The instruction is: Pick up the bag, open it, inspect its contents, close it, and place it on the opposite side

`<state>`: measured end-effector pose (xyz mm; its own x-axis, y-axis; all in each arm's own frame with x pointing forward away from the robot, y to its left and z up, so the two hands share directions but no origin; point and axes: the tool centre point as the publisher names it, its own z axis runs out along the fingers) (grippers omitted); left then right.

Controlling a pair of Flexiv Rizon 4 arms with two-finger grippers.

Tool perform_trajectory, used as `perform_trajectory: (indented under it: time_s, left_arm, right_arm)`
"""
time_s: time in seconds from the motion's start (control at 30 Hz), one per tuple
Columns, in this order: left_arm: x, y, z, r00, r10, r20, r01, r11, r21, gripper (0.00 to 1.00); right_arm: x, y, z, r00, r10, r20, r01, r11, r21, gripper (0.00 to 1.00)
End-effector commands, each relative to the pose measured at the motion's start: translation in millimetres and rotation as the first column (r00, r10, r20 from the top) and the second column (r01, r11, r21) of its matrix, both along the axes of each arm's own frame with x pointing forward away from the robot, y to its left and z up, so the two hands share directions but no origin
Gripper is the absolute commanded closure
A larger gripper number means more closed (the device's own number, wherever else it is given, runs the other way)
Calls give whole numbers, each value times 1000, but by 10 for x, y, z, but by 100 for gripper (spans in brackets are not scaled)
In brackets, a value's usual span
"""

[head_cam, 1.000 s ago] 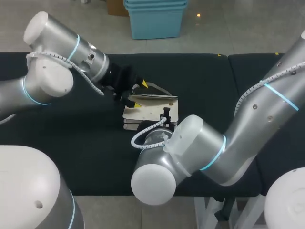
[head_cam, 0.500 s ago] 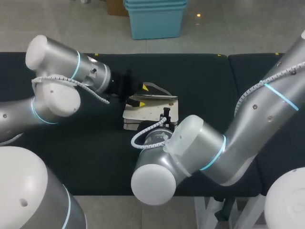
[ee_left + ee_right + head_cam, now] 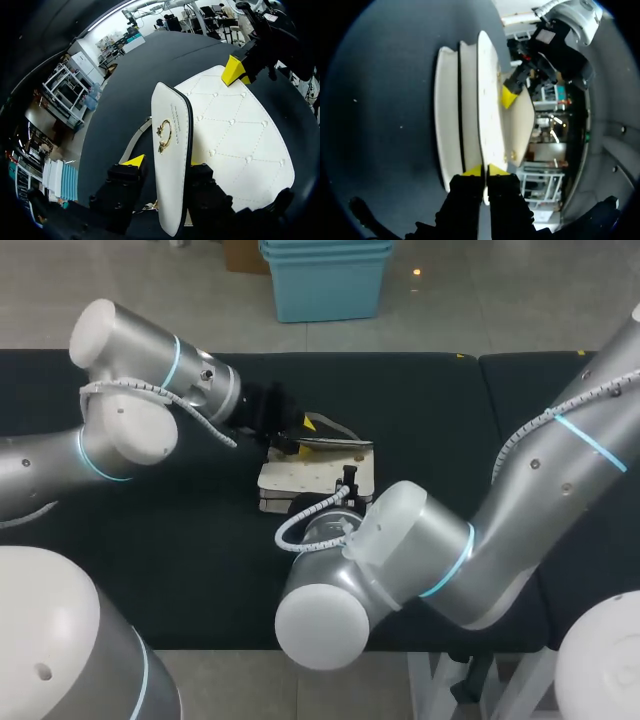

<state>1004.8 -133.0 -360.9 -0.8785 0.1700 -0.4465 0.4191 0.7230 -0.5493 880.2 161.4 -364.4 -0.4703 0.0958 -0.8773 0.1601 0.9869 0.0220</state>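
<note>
While the bag (image 3: 318, 478) sits mid-table (image 3: 450, 410), the left arm is the only thing that has moved over the last second. Its elbow has swung in toward 1 o'clock, and the left gripper (image 3: 297, 430) has slid along with it to the bag's 11 o'clock corner. Its fingers are clamped on the flap (image 3: 170, 150), one each side, with the gold clasp (image 3: 164, 136) facing out. The flap is up off the body, so I'd say we're mid-opening and the contents check comes next.

Pose-wise, the left arm comes in from 9 o'clock with the wrist angled toward 4 o'clock. The right arm drops in from 2 o'clock and folds its elbow at the bag's 6 o'clock. The right gripper (image 3: 484, 172) hasn't budged and is pinched tight on the bag's near edge, anchoring it.
</note>
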Motion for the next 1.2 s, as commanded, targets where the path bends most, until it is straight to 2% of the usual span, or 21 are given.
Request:
perform_trajectory:
  time_s: [0.03, 0.07, 0.1, 0.43, 0.47, 0.57, 0.97, 1.2]
  left_arm:
    - [53, -34, -21, 1000, -7, -13, 7, 1000, 8, 73]
    - [58, -36, -23, 1000, -8, -16, 8, 1000, 11, 82]
    - [62, -38, -27, 1000, -8, -18, 8, 1000, 12, 100]
    - [51, -17, -40, 999, -8, -33, 8, 1000, 2, 100]
    - [48, -16, -35, 999, -9, -33, 9, 1000, 0, 100]
    - [41, -8, -1, 999, -9, -34, 8, 1000, -5, 100]
    - [147, 32, 223, 992, -17, -128, 13, 999, -35, 100]
    - [187, 37, 415, 992, -24, -127, 20, 999, -33, 100]
  right_arm:
    - [-14, 10, -17, 1000, -3, 7, 3, 1000, 0, 100]
    - [-14, 10, -17, 1000, -3, 7, 3, 1000, 0, 100]
    - [-14, 10, -17, 1000, -3, 7, 3, 1000, 0, 100]
    - [-14, 10, -17, 1000, -3, 7, 3, 1000, 0, 100]
    - [-14, 10, -17, 1000, -3, 7, 3, 1000, 0, 94]
    - [-18, 12, 58, 1000, -14, 11, 14, 1000, 11, 0]
    - [-186, -21, 440, 999, -29, 16, 29, 999, 24, 0]
    - [-239, -70, 605, 999, -23, -45, 25, 999, 23, 0]
